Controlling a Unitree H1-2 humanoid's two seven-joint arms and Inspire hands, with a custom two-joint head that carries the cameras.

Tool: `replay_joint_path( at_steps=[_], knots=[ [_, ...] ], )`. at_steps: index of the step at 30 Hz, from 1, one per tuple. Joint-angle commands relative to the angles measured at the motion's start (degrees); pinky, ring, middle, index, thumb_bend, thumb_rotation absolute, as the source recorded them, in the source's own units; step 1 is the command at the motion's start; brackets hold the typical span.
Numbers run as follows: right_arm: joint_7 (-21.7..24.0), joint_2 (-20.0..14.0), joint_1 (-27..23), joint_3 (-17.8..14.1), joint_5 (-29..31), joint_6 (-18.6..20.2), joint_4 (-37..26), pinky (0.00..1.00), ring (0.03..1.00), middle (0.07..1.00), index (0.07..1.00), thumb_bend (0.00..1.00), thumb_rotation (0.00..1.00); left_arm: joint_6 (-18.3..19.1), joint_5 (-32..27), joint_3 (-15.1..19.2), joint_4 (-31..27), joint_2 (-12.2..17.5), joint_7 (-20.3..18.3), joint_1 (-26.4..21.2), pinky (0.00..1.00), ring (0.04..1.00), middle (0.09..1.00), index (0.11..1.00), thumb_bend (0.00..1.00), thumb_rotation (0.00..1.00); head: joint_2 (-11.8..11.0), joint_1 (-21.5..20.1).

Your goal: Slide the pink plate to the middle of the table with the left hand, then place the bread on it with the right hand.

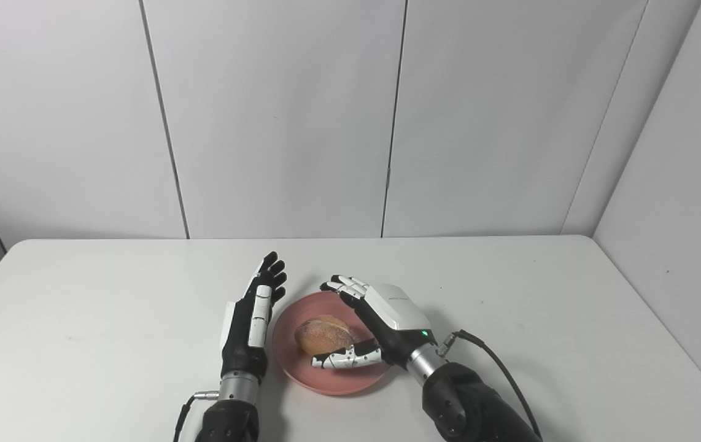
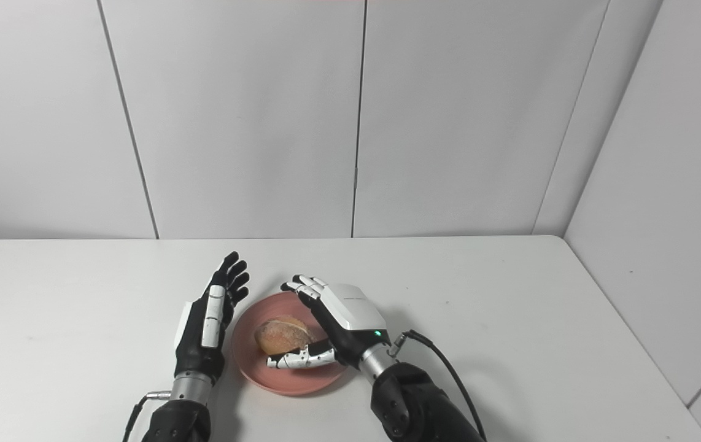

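On the white surface [image 1: 510,294], the bread roll [image 1: 324,335] lies on the pink plate [image 1: 332,377].
Its long axis runs left-right. The right hand [image 1: 381,319] cups it, fingers [image 1: 344,286] apart, not clamped; the left hand [image 1: 255,313] stands beside the plate, fingers straight.

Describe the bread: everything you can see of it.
The bread is a small oblong roll with a golden-brown, mottled crust that looks floury and rough. It seems whole and lies on the pink plate, toward its left half. The right hand is open around it, fingers arched over its far side and thumb at its near edge; whether they touch is unclear. The left hand stands beside the plate, clear of the bread.
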Motion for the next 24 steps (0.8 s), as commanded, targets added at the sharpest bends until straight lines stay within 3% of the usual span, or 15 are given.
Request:
replay_joint_path(
  at_steps=[1, 13, 18, 24],
  knots=[
    [0.47, -0.53, -2.17, -0.22, -0.15, 0.32, -1.77, 0.97, 0.997, 0.974, 0.883, 0.64, 0.63, -0.06, -0.03, -0.29, 1.2, -0.58, 0.36, 2.4, 0.9, 0.914, 0.919, 0.89, 0.64, 1.0, 0.07, 0.05],
    [-0.27, -0.36, -1.64, -1.77, 1.3, -1.78, -2.33, 1.0, 1.0, 1.0, 0.933, 0.64, 0.62, -1.03, -0.38, -0.22, 3.21, -0.1, -0.23, 1.6, 0.92, 0.922, 0.921, 0.899, 0.65, 1.0, -0.21, -0.11],
    [-2.91, 0.91, 0.33, -5.82, 6.78, -3.5, -3.42, 0.97, 1.0, 1.0, 0.996, 0.67, 0.7, -0.33, 0.3, -0.32, 3.12, 0.07, 0.35, 1.4, 0.93, 0.924, 0.923, 0.897, 0.69, 1.0, -0.21, 0.75],
    [-4.75, 2.44, 3.91, -11.34, 14.86, -4.97, -6.64, 0.94, 1.0, 1.0, 1.0, 0.64, 0.79, 0.66, 2.29, -0.86, 2.18, 1.57, 1.34, 1.02, 0.95, 0.927, 0.924, 0.911, 0.72, 1.0, 0.0, 1.14]
  ],
)
